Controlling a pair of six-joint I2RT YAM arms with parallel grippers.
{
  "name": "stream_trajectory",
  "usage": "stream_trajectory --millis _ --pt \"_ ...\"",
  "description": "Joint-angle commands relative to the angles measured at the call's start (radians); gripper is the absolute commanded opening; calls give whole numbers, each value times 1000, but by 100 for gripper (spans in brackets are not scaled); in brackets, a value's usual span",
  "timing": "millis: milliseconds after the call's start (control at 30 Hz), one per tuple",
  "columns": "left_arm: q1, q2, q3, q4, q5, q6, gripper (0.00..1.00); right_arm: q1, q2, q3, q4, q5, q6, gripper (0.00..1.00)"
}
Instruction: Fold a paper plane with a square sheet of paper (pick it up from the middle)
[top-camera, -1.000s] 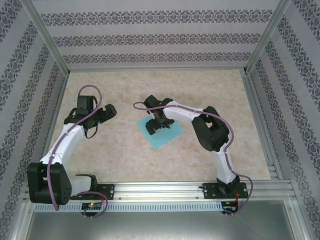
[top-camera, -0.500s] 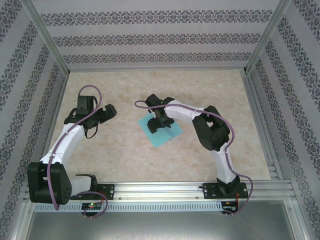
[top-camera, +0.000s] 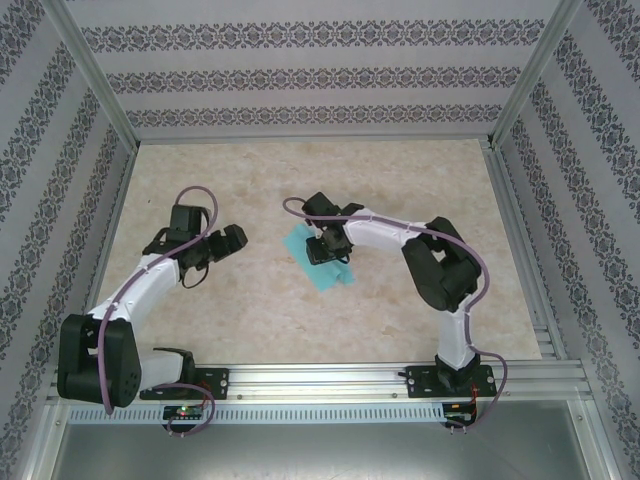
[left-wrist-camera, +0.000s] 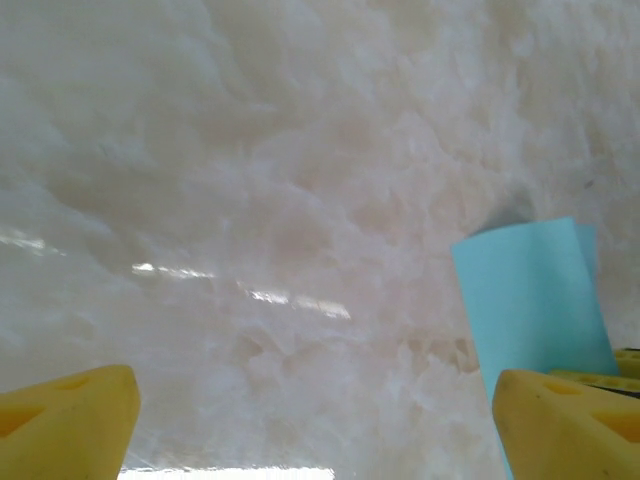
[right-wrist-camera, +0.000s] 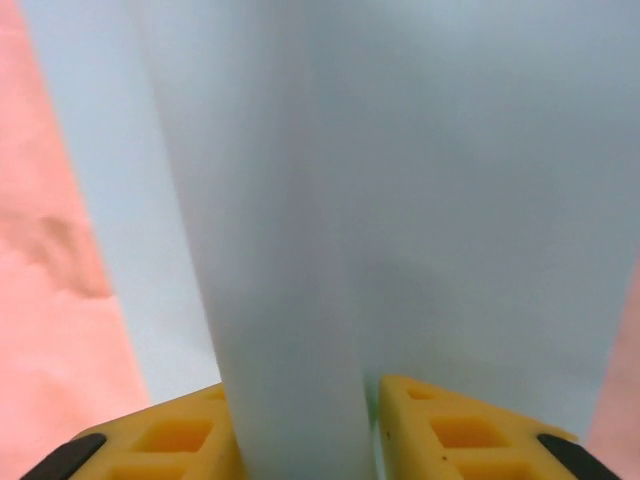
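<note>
The turquoise-blue square sheet of paper (top-camera: 331, 273) sits near the table's middle, buckled upward at its centre. My right gripper (top-camera: 322, 248) is over that centre, closing on a raised fold. In the right wrist view the pale sheet (right-wrist-camera: 400, 180) rises as a ridge between the yellow fingers (right-wrist-camera: 170, 435), and the right gripper (right-wrist-camera: 305, 430) is closing on it. My left gripper (top-camera: 237, 238) hovers open to the left of the sheet, apart from it. Seen from the left wrist, the sheet's curled edge (left-wrist-camera: 530, 300) stands at the right, just beyond the open left gripper (left-wrist-camera: 315, 420).
The beige marbled tabletop (top-camera: 250, 300) spreads around the sheet. Patterned walls and a metal frame (top-camera: 95, 75) enclose the table. A rail (top-camera: 320, 380) with both arm bases runs along the near edge.
The left arm has swung right, closer to the sheet. The right gripper has shifted slightly right, and the sheet under it has bunched narrower.
</note>
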Motion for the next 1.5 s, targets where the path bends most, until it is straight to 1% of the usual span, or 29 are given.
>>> stream_trajectory --millis 0,133,233,333,467,567,700,833,900,1000,1100,1167,1233,1300,1467 --pt "-56 2 -34 138 74 -53 88 -9 -143 -81 199 -173 121 34" --pt "-123 -1 -75 249 93 -99 86 -31 -250 -214 449 -357 266 34" --pt "-178 6 -95 322 83 -125 82 -42 -262 -274 545 -406 333 35" --pt "-230 30 -93 360 58 -140 80 -51 -245 -296 535 -368 335 36" --pt "-269 72 -84 387 33 -159 79 -61 -220 -311 515 -312 313 37" --pt "-299 103 -69 389 17 -162 78 -71 -197 -315 503 -316 288 38" --pt "-326 145 -50 394 1 -168 78 -82 -175 -322 493 -302 269 38" --pt "-347 181 -35 411 -13 -184 76 -91 -167 -323 457 -260 255 40" --pt "-356 199 -31 420 -15 -193 74 -94 -170 -323 426 -231 248 42" --pt "-368 218 -27 440 -23 -203 72 -95 -175 -321 376 -181 231 48" --pt "-377 234 -17 441 -29 -205 71 -95 -180 -304 308 -105 208 56" --pt "-383 245 -10 441 -31 -205 71 -97 -189 -296 267 -59 187 64" --pt "-388 255 -5 441 -30 -205 71 -98 -190 -281 224 -23 164 69" --pt "-393 263 0 444 -32 -207 71 -102 -189 -270 191 6 142 70" --pt "-408 292 12 456 -25 -210 71 -120 -195 -270 157 -5 99 71"
